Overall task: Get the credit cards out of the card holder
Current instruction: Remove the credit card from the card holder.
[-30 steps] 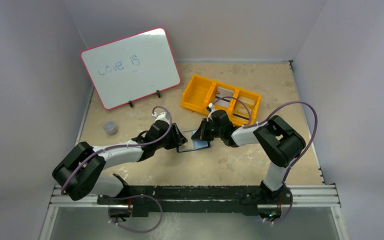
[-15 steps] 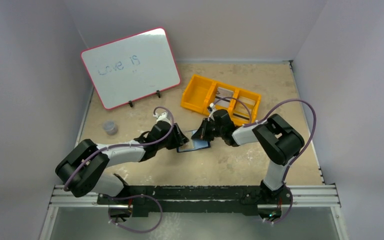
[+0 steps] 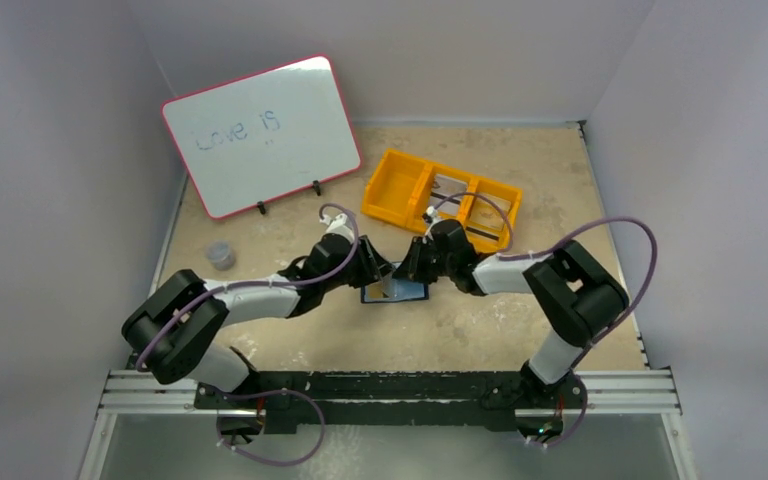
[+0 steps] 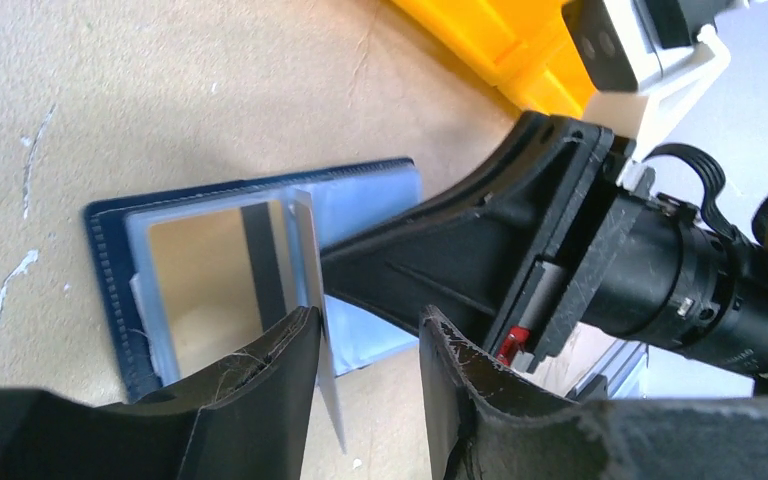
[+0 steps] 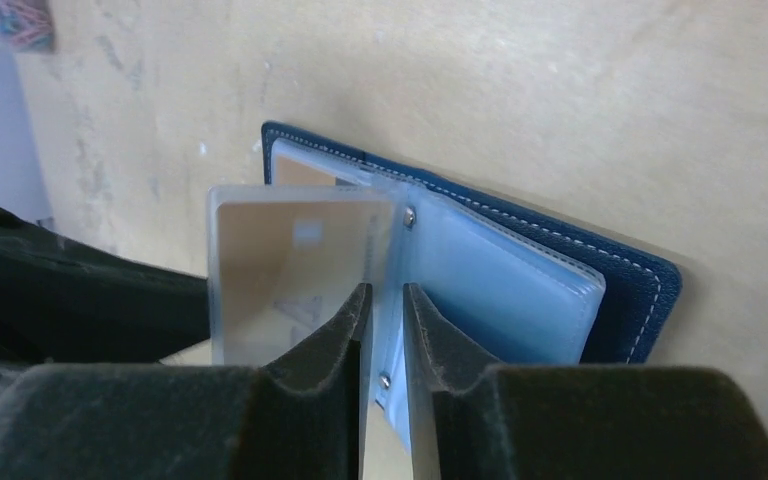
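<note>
Judging the job as mid-extraction, with no card free yet. Open and cover-down on the tabletop [image 3: 460, 330]: card holder [image 3: 398, 293], between the two arms, near the orange tray [image 3: 380, 200] but apart from it. All visible credit cards [image 5: 290, 265] inside the pale sleeves: one whitish in a leaf standing upright, plus a dark-striped card [image 4: 210, 270] in a leaf nearer the cover. Narrow gap at the right end effector [image 5: 385, 300], fingers straddling the riveted binding at the leaves' hinge, not visibly clamping anything. Wider spread at the left end effector [image 4: 365, 330], with the upright leaf's free edge inside the gap, lying against one finger, unpinched. Risks from here, as judgement only: closing the left on sleeve plastic alone and dragging the whole holder across the tabletop instead of sliding a card out, with nothing pinning the cover firmly; letting the upright leaf flop flat on any loosening of the right, leaving the left to close on air; pinching card and sleeve together, with no separation of the two; bending the thin card if pulled off-axis to the pocket mouth; knocking fingers together, given two arms crowded closely over the holder. Facing of the pocket mouth not discernible, so pull direction uncertain.
</note>
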You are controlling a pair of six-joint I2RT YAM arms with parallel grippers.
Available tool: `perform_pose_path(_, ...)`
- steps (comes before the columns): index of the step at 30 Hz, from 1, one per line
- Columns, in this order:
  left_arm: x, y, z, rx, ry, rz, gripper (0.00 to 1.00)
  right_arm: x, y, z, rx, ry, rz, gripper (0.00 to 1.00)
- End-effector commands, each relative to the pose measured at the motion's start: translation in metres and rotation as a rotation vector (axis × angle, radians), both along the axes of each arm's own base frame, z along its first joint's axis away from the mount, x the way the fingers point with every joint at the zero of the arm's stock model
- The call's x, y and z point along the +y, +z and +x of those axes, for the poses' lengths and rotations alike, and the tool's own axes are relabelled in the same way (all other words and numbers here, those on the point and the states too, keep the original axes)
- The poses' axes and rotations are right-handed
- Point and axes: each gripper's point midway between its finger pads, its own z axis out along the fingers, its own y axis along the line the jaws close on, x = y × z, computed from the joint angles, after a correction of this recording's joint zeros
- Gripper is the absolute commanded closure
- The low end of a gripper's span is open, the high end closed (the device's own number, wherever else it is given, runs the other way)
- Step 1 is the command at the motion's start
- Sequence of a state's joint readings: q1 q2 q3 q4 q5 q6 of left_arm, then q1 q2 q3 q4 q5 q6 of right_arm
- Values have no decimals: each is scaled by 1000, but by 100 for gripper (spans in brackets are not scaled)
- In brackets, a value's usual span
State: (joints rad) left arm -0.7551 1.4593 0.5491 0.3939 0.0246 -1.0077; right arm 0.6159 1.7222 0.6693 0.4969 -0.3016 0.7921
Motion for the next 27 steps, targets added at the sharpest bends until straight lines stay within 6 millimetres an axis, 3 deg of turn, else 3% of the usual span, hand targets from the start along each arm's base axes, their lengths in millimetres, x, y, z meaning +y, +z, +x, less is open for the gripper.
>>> perform_pose_path(1,-13,23,13,-67,-9,-24,60,-43,-1,-4,-1,-99,-199,79)
perform_pose_path(4,-19,21,13,-64,-27,-25,59,-56,6,-5,6,-156,-233,79)
perform_pose_path(10,-39,13,10,-39,-84,-63,60,-58,20,-7,-22,-158,-217,78)
perform_pose_path(18,-73,27,1,-61,-166,-108,61,-107,36,-14,-50,-393,-286,71)
perform_pose_path(22,-83,26,-2,-59,-185,-106,61,-113,55,-20,-106,-423,-224,63)
perform_pose_path(27,-84,9,-4,-21,-179,-97,64,-113,69,-26,-134,-421,-161,62)
